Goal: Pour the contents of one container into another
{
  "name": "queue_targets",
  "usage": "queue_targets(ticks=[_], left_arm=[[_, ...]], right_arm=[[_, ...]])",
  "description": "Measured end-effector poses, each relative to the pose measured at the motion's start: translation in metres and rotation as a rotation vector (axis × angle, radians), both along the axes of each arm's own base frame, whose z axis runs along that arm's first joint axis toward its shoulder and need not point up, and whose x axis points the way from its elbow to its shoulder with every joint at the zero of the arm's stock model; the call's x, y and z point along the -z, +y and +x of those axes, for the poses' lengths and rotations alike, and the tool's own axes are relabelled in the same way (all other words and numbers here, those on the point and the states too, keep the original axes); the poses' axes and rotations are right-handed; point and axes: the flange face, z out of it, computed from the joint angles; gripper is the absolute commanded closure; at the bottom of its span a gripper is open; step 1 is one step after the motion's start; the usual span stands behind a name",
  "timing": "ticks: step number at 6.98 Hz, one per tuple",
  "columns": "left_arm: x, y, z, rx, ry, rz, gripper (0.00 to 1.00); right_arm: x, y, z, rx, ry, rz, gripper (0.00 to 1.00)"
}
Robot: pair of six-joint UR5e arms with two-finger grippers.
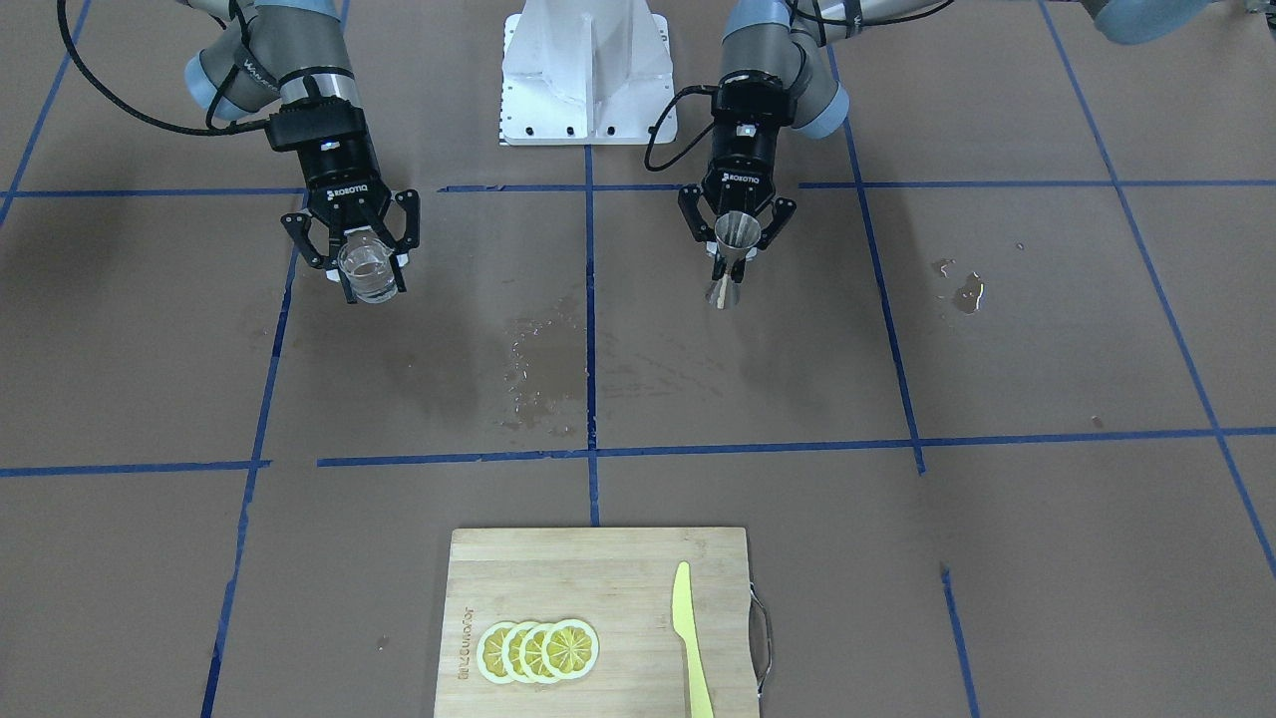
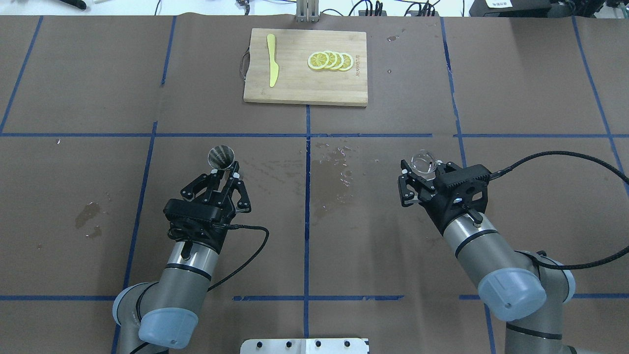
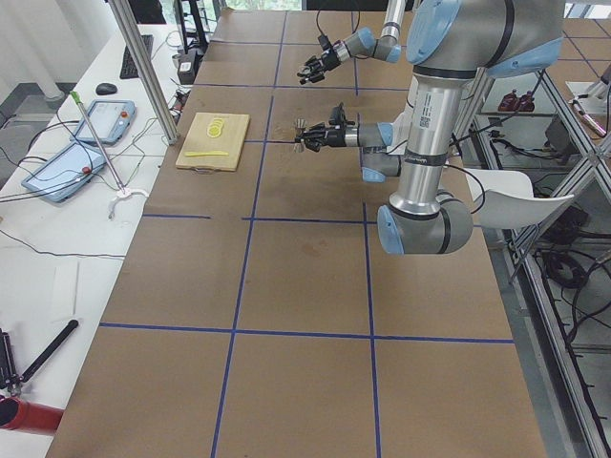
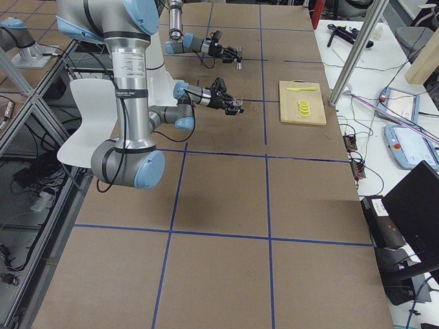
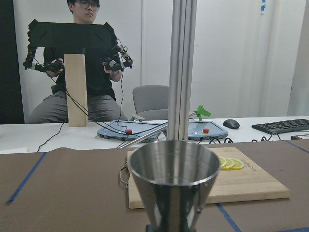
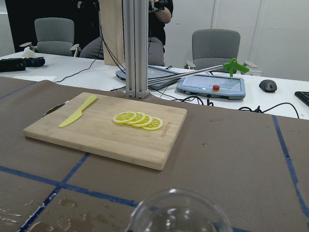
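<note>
My left gripper is shut on the narrow waist of the steel jigger, which it holds upright with its open mouth up. The jigger sits left of the table's centre line as I face it, and it fills the bottom of the left wrist view. My right gripper is shut on the clear glass cup, also upright, and the cup seems to hold some clear liquid. Only its rim shows in the right wrist view. The two containers are far apart.
A wooden cutting board lies at the far middle with lemon slices and a yellow knife on it. Wet patches mark the table between the arms, and a small puddle lies at the left.
</note>
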Motion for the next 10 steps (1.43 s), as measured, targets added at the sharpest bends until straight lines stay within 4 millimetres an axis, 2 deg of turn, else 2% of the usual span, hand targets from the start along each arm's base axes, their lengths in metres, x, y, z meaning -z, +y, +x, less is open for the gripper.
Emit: queue_targets(ticks=[3, 4, 5, 6, 8, 10], left_arm=[[0.008, 0.007, 0.007, -0.014, -0.006, 0.007, 1.0], [0.014, 0.013, 0.013, -0.026, -0.002, 0.008, 1.0], [0.02, 0.016, 0.017, -0.033, 0.003, 0.01, 1.0], [0.023, 0.017, 0.018, -0.036, 0.008, 0.01, 1.0], [0.025, 0.019, 0.022, -0.066, 0.01, 0.01, 1.0], [0.031, 0.02, 0.029, -0.126, -0.039, 0.031, 1.0]], right_arm=[[0.043, 0.017, -0.016, 0.019, -0.034, 0.011, 1.0], [0.064, 0.025, -0.031, 0.025, -0.019, 0.012, 1.0], [0.095, 0.028, -0.044, 0.026, -0.013, 0.012, 1.0], [0.113, 0.031, -0.05, 0.028, -0.007, 0.011, 1.0], [0.135, 0.038, -0.066, 0.032, 0.019, 0.008, 1.0], [0.166, 0.036, -0.076, 0.029, 0.091, 0.0, 1.0]])
